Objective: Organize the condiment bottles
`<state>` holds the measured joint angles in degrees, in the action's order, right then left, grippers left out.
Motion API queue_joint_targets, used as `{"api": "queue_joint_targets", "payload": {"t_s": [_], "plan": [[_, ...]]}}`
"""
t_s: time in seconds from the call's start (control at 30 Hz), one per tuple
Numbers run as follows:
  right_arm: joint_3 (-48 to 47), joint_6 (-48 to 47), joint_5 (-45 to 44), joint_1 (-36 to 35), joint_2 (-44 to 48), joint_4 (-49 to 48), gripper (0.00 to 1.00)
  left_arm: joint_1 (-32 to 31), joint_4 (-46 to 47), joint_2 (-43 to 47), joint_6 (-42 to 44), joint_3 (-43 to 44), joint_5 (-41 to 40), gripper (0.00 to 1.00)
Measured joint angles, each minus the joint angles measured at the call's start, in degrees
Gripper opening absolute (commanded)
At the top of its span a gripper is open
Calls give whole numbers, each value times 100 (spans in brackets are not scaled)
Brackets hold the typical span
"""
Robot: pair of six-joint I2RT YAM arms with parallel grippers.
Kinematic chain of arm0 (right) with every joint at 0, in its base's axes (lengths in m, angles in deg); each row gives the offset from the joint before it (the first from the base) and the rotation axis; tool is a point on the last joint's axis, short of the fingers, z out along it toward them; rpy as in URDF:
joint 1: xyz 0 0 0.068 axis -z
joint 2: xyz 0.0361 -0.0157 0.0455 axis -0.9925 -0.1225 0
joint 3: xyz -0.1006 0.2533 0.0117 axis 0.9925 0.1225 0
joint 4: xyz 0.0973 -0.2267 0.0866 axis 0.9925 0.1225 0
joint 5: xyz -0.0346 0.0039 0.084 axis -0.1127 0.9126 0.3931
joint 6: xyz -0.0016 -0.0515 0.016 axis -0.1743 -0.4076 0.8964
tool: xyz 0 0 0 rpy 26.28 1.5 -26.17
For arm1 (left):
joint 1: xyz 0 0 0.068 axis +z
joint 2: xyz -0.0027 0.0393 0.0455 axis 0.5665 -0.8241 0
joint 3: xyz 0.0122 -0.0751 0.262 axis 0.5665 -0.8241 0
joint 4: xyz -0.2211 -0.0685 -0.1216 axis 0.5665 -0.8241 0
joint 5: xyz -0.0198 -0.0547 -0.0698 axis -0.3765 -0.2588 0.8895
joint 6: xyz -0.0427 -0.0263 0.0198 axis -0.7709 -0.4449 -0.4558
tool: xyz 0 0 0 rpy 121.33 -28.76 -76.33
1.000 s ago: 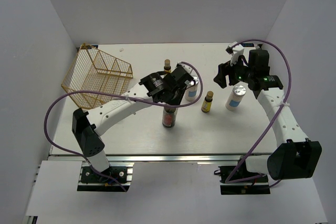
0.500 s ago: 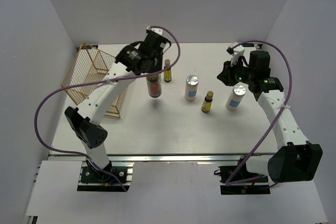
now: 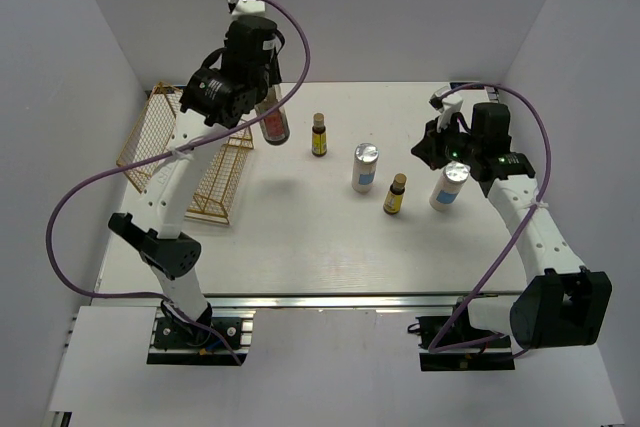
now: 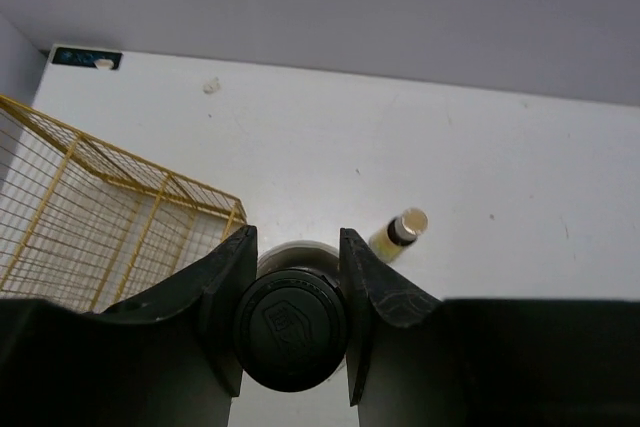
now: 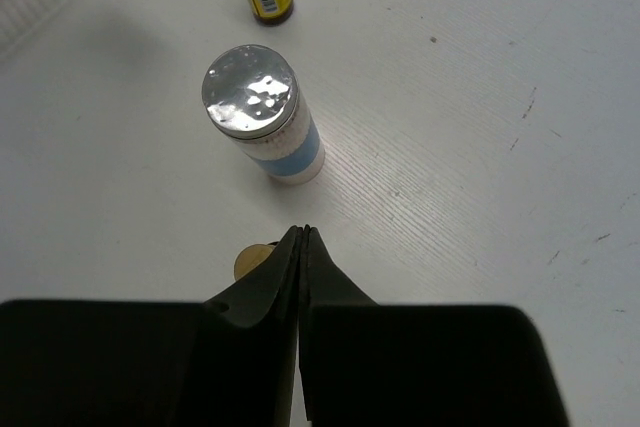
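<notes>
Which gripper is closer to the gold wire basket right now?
Left. The left gripper, shut on the dark black-capped bottle, hangs just beside the gold wire basket; the right gripper, shut empty, is far off by the small amber yellow-labelled bottle.

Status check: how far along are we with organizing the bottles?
Done: nothing that shows; no bottle is visible inside the wire basket. In hand: the left gripper is shut on the black-capped bottle, raised near the basket. Left: two amber bottles and two white bottles stand on the table. The right gripper is shut and holds nothing.
</notes>
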<state>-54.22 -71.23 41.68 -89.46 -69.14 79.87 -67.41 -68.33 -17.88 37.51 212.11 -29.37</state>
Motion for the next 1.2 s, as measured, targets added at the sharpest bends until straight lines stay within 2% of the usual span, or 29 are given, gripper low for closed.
{"api": "queue_joint_targets", "payload": {"t_s": [0.43,0.77,1.2], "plan": [[105,149,74,0,-2,-199,0,450,1443,0,1137,2,-1196,0],[109,247,76,0,-13,-295,0,1314,1679,0,1467,2,-1401,0],[109,275,81,0,-216,-326,0,2470,1943,-26,1486,2,-1196,0]]}}
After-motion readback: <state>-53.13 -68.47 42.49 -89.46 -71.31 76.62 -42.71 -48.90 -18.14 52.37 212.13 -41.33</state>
